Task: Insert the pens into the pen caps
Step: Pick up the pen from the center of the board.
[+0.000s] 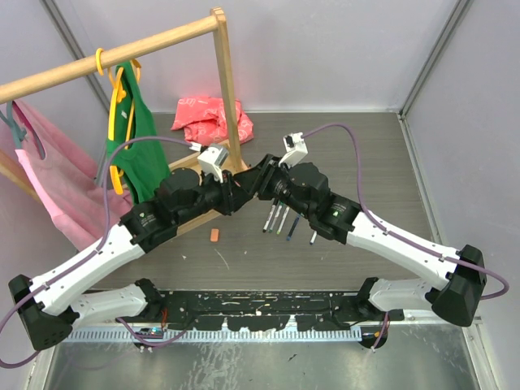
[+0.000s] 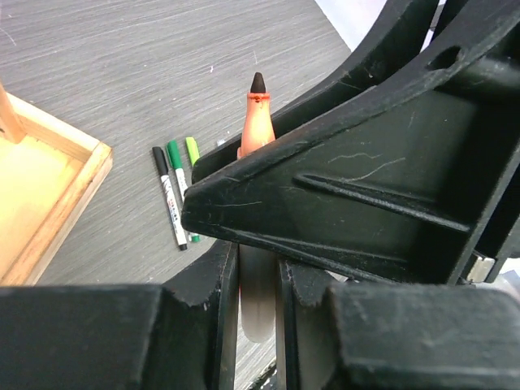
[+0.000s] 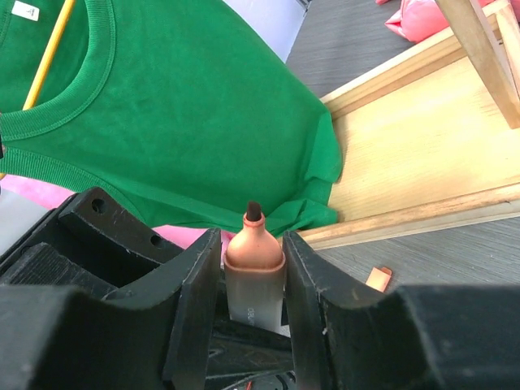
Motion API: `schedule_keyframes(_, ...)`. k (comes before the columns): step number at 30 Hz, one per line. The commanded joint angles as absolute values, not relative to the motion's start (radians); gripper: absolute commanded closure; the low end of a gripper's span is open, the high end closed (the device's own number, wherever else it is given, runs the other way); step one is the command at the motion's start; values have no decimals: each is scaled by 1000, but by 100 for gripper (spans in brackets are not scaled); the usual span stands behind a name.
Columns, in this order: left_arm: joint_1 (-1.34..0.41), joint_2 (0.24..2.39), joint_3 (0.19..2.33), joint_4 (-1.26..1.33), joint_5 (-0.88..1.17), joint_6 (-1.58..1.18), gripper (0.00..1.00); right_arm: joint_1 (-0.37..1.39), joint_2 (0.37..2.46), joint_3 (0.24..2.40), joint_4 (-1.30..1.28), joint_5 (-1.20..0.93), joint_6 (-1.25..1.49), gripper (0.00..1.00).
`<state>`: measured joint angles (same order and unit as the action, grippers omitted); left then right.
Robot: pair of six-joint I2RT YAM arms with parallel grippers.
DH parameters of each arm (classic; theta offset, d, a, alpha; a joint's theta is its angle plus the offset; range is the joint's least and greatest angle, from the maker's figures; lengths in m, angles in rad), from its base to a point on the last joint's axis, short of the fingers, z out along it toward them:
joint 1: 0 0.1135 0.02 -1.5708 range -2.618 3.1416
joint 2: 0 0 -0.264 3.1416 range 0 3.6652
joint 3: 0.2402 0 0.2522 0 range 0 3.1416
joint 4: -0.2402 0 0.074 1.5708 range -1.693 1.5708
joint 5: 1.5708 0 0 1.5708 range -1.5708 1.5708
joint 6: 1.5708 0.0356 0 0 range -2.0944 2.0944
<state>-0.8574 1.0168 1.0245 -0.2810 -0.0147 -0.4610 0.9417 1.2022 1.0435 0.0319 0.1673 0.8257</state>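
The top view is lit brightly and evenly from above, so that only soft, faint shadows are thrown on the counter (image 1: 244, 248) beneath the arms, and a dull, patchy glare is returned by the metal sheet (image 1: 244, 366) at the near edge. In both wrist views the nearest black parts of the left claw (image 2: 258, 272) and the right claw (image 3: 252, 244) are rendered dark and slightly blurred, while the orange tip of the pen (image 2: 257, 122) and the surfaces behind it are kept fairly sharp. Fine scratches on the black plastic are picked out by grazing light in the left wrist view.
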Motion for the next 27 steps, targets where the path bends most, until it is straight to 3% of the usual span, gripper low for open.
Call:
schedule_keyframes(1,-861,994,1039,-173,9,-468,100,947,1204,1065,80,128,846,58)
schedule_keyframes(4,-861,994,1037,-173,5,-468,100,945,1204,1064,81,123,847,61)
schedule_keyframes(8,-861,992,1035,-175,-4,-468,100,943,1193,1055,88,129,849,76)
schedule_keyframes(11,-862,989,1034,-180,-13,-469,91,942,1179,1044,89,140,846,84)
schedule_keyframes(13,-862,988,1031,-186,-23,-470,80,940,1166,1036,88,152,838,87)
schedule_keyframes(15,-862,985,1029,-195,-38,-468,67,935,1150,1027,78,177,825,89)
schedule_keyframes(17,-861,979,1029,-213,-57,-468,61,926,1131,1020,51,208,804,89)
schedule_keyframes(27,-862,901,984,-336,-151,-482,57,766,1005,903,-54,277,773,90)
